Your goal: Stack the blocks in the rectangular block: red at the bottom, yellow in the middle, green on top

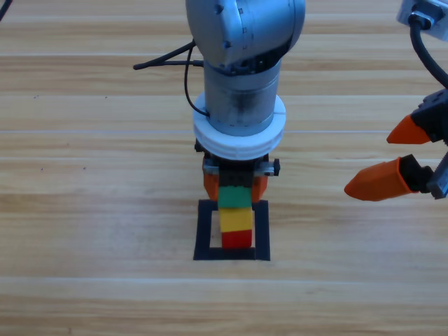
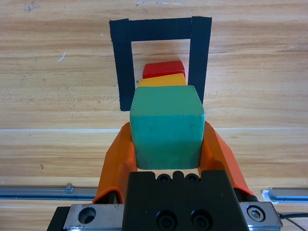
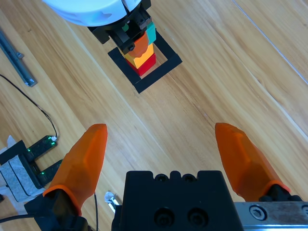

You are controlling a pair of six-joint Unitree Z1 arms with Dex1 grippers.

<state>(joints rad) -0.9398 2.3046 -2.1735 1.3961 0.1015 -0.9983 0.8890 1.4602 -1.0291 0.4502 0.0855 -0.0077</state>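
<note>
While the wooden table (image 1: pixel 84 210) carries the work, largest item noted first: left gripper (image 1: pixel 235 183) hanging over the black tape square (image 1: pixel 204 231), jaws clamped on either side of the green cube (image 2: pixel 166 127). Green cube seated on the yellow cube (image 1: pixel 236 219), itself on the red cube (image 1: pixel 236 239), all three inside the tape outline. Right gripper (image 3: pixel 163 154) parked well apart at the right, jaws spread wide and empty. Recommended for release: part jaws evenly and slowly, then lift straight up. Risk judged: sideways drag toppling the column.
</note>
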